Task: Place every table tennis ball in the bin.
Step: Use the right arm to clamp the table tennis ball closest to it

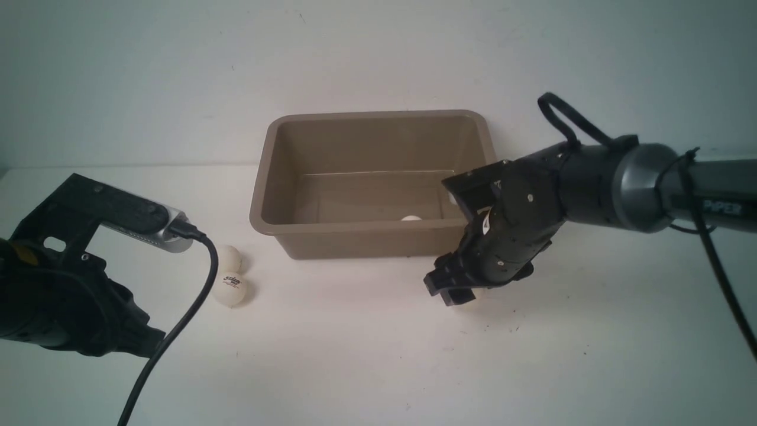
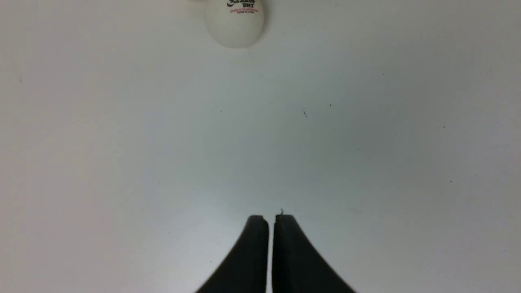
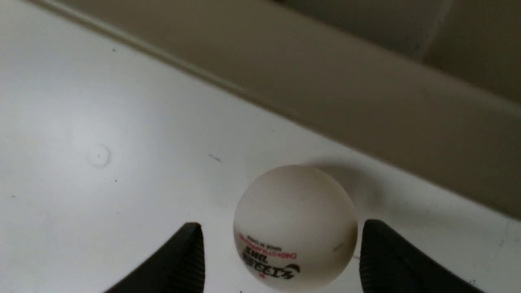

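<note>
My right hand (image 1: 450, 291) is down at the bench (image 1: 355, 367), released, its two fingers (image 3: 179, 260) spread wide with one white ball (image 3: 295, 228) sitting on the bench between them; the finger on one side looks nearly against it, the other stands off with a clear gap, and nothing is squeezed. The printed logo on this ball faces back toward my wrist. Just past it, beyond my fingertips, runs the outer wall of the bin (image 1: 355, 242), close behind the ball. Inside the bin a second ball (image 1: 411, 218) shows low against the wall nearest me, only its top visible from the front. My left hand (image 2: 271, 221) is clenched, fingertips pressed together on nothing, above bare bench. Ahead of those fingertips and well apart from them lies a logo ball (image 2: 235, 22), and another ball (image 1: 227, 258) rests just beyond it; whether the pair touch I cannot tell. Both lie out on the bench, between my left hand and the bin's left end
</note>
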You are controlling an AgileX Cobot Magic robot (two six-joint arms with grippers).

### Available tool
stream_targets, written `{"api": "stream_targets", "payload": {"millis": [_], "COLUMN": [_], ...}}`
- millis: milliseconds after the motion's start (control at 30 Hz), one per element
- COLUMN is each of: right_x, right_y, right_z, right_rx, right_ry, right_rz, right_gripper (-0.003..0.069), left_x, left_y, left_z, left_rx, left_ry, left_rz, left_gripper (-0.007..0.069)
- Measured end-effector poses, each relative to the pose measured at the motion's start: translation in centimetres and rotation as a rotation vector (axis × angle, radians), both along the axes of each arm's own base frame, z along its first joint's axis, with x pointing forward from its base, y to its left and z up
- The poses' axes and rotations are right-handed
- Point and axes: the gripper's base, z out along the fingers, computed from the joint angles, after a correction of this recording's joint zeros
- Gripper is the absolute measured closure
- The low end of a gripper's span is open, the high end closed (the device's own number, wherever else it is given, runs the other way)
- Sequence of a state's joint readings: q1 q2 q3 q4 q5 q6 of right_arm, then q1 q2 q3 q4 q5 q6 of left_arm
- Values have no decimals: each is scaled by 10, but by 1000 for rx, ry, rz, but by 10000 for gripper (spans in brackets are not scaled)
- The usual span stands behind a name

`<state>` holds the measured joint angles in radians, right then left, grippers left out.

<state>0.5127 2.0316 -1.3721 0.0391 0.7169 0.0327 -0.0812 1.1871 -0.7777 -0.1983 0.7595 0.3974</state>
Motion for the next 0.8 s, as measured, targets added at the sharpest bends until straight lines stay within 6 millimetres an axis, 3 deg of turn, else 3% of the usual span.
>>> {"api": "stream_targets", "payload": {"millis": [300, 800], "right_x": [4, 0], "right_y": [1, 4], "right_z": [-14, -15], "right_rx": [-9, -36], "right_ry": [-5, 25], "right_rz": [-2, 32], "right_gripper": [298, 298], "left_x": [0, 0], "left_y": [0, 0], "left_z": [0, 0], "left_rx": [0, 0], "left_ry": [0, 0], "left_rz": [0, 0], "left_gripper": [625, 625]}}
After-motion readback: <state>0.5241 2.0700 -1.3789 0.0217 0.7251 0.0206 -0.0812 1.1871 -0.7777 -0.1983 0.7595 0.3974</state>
